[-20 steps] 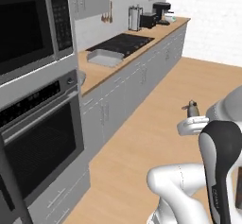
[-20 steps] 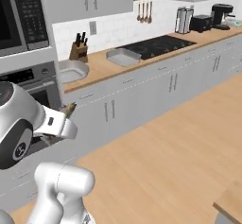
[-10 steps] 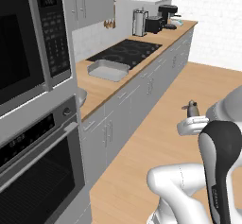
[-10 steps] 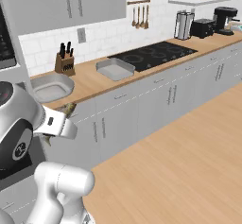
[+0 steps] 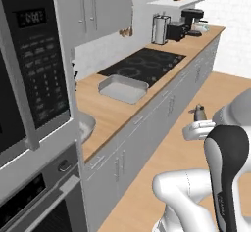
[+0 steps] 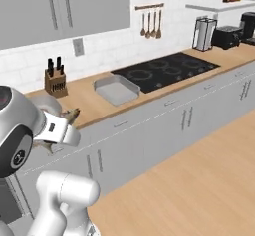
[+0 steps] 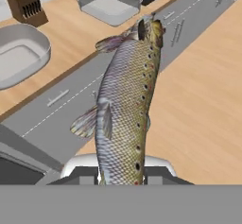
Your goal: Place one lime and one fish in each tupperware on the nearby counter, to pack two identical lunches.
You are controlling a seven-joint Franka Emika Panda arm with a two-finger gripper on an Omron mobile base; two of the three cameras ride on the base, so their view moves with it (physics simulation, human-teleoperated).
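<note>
My gripper is shut on a speckled grey-brown fish, which stands up from the jaws over the drawer fronts and floor. Its tip pokes above the hand in the left base view and in the right base view. On the tan counter sit two light-grey tupperware tubs. One tupperware lies beside the cooktop, also seen as a shallow tub. The other tupperware sits further left near the knife block. Both look empty in the hand view. The lime is out of view.
A black cooktop lies past the tubs, with a toaster and coffee machine at the counter's far end. A knife block stands against the tile wall. The microwave and oven fill the near left. Wooden floor stretches to the right.
The base has moved, so the whole scene shifted: the counter and tubs are nearer and the oven has slid off left. The fish stays in the shut gripper.
</note>
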